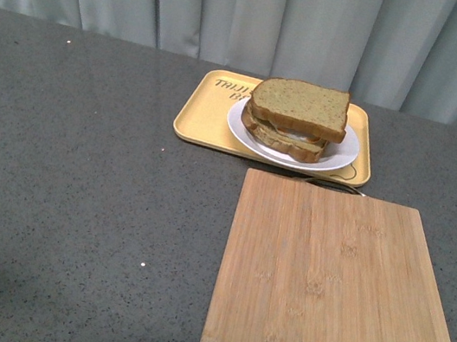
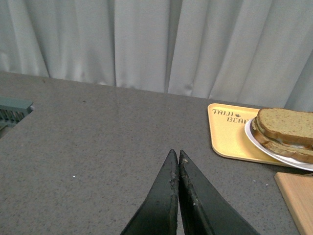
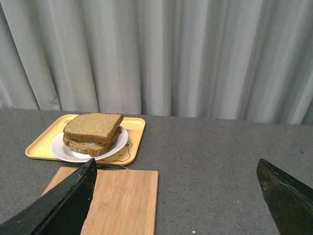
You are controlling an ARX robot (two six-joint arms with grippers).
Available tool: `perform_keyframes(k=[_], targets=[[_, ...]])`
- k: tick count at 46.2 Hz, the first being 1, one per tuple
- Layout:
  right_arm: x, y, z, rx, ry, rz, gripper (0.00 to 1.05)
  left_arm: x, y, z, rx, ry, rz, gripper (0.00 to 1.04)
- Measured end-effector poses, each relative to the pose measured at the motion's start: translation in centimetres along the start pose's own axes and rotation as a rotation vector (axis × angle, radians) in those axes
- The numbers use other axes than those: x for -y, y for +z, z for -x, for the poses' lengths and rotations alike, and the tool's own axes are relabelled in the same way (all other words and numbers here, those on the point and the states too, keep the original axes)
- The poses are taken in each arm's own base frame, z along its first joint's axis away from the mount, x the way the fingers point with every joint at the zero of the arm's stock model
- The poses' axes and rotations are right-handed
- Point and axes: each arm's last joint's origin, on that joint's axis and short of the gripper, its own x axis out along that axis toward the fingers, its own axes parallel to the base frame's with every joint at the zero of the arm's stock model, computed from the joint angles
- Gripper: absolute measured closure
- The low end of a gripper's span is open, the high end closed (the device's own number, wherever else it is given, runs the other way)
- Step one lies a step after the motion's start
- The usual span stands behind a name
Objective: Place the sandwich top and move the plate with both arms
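Observation:
The sandwich top (image 1: 301, 104), a plain speckled tan slice with a darker crust, lies on top of the lower bread slice on the round white plate (image 1: 337, 159). The plate stands on the yellow tray (image 1: 204, 112). The stack also shows in the left wrist view (image 2: 286, 125) and the right wrist view (image 3: 94, 126). No arm shows in the front view. My left gripper (image 2: 176, 154) is shut and empty over bare table, well short of the tray. My right gripper (image 3: 176, 169) is wide open and empty, above the table beside the wooden board, away from the plate (image 3: 58, 151).
A bamboo cutting board (image 1: 332, 294) lies in front of the tray, towards the right. The grey speckled table (image 1: 69, 179) stretches to the left. A pale curtain (image 1: 264, 10) hangs behind the table. A grey-green ridged object (image 2: 12, 110) sits at the edge of the left wrist view.

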Motion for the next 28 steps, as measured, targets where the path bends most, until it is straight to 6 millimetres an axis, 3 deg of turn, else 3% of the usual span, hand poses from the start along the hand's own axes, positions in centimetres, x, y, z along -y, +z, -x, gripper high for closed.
perform_keyframes(k=[28], targets=[[0.0, 0.0, 0.0, 0.000, 0.000, 0.000, 0.09, 0.0, 0.8, 4.0, 0.030, -0.004, 0.000, 1.01]])
